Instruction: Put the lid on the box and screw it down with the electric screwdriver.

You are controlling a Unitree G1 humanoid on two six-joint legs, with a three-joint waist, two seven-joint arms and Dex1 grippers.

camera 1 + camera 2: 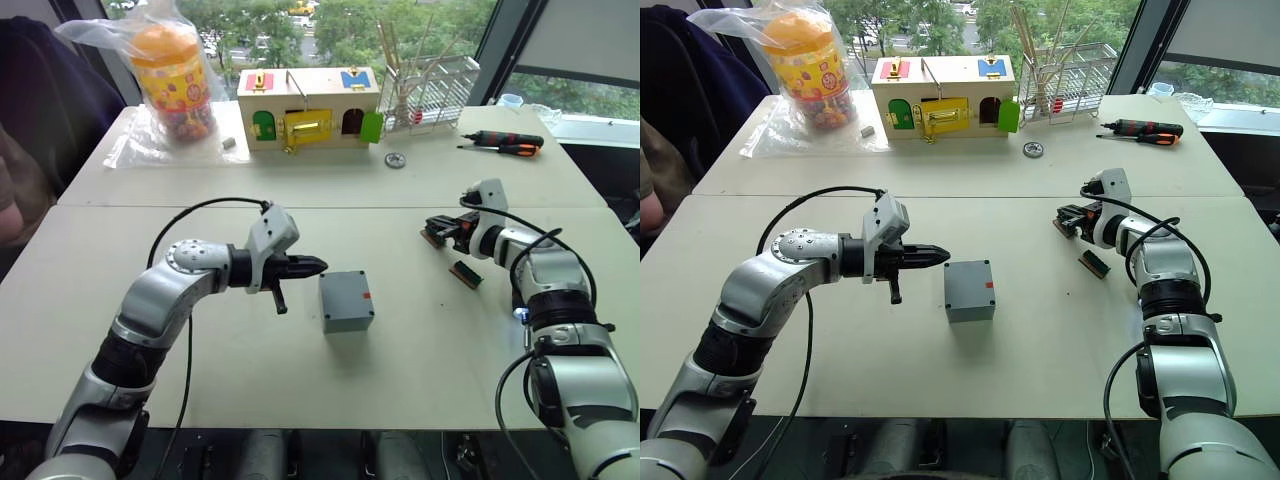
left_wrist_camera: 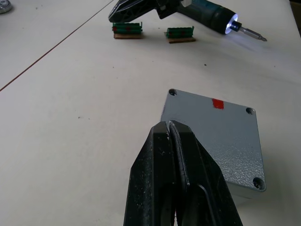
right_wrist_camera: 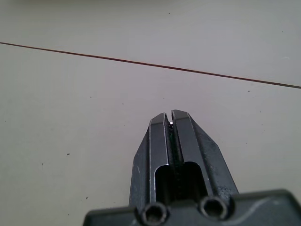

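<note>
— How does the left arm sit?
— Bent at the elbow, forearm reaching level toward the right, wrist straight. The left gripper (image 1: 312,266) points right with its two black fingers (image 2: 181,155) pressed together, holding nothing.
— And the right arm?
— It reaches away to the far side on the right, forearm angled slightly left. The right gripper (image 3: 170,116) has its fingers closed tip to tip, also empty, low over the table.
</note>
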